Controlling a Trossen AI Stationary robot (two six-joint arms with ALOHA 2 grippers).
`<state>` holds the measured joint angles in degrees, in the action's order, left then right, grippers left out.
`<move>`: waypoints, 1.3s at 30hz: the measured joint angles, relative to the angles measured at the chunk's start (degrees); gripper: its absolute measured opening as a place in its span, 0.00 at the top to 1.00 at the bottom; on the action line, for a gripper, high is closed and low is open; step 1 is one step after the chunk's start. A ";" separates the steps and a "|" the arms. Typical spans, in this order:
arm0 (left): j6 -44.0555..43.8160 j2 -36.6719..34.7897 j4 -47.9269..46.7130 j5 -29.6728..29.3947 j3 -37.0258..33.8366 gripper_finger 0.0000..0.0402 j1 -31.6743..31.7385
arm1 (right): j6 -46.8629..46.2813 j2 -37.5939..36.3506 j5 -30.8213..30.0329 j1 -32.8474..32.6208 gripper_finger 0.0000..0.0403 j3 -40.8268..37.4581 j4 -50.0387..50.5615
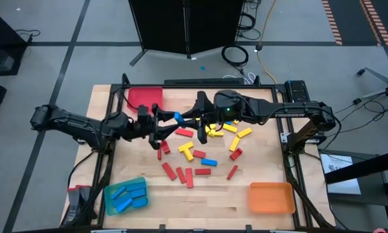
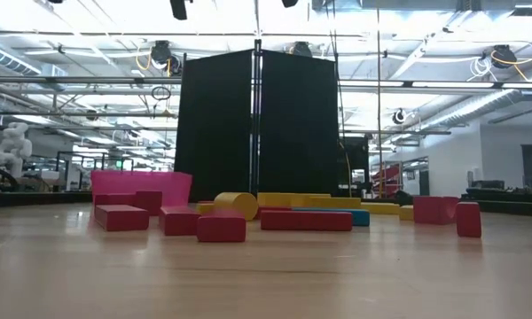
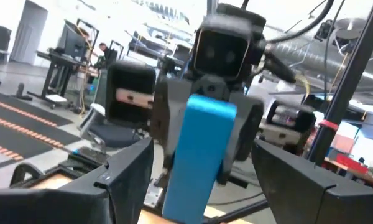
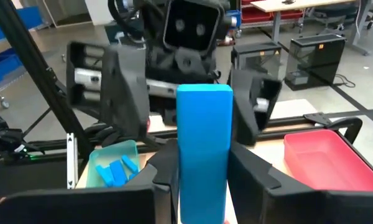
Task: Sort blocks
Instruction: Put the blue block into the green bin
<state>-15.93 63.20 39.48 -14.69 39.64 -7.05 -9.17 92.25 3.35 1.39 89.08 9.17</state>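
My right gripper (image 4: 202, 177) clamps a blue block (image 4: 203, 149) above the far-middle table (image 1: 246, 207), while my left gripper (image 3: 202, 168) faces it, fingers spread apart.

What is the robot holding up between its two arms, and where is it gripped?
A blue block, pinched at its lower end by the right gripper. The left gripper faces it with fingers spread around its other end, not clamped.
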 joint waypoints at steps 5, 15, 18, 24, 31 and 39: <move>0.47 1.69 3.58 0.08 0.00 0.31 -0.04 | 0.00 0.00 1.45 -0.04 0.80 0.01 -0.49; 1.43 1.53 5.49 0.30 0.02 0.31 -0.04 | 0.00 0.02 1.45 -0.15 0.80 0.02 0.92; 1.33 1.53 5.18 0.83 0.02 0.31 -0.04 | 0.17 0.02 1.45 -0.15 0.80 0.02 0.86; 1.31 1.53 5.08 0.97 0.02 0.31 -0.04 | 0.37 0.02 1.47 -0.39 0.80 0.02 0.70; 1.31 1.84 4.92 0.97 0.02 0.31 -0.04 | 0.41 0.02 2.76 -0.71 0.80 0.02 0.39; 1.31 1.82 5.05 0.99 0.02 0.31 -0.04 | 0.81 0.54 2.89 -0.76 0.80 0.07 -0.36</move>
<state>-14.61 65.01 44.53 -13.69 39.66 -7.09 -8.36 92.79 6.24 0.62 89.14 8.81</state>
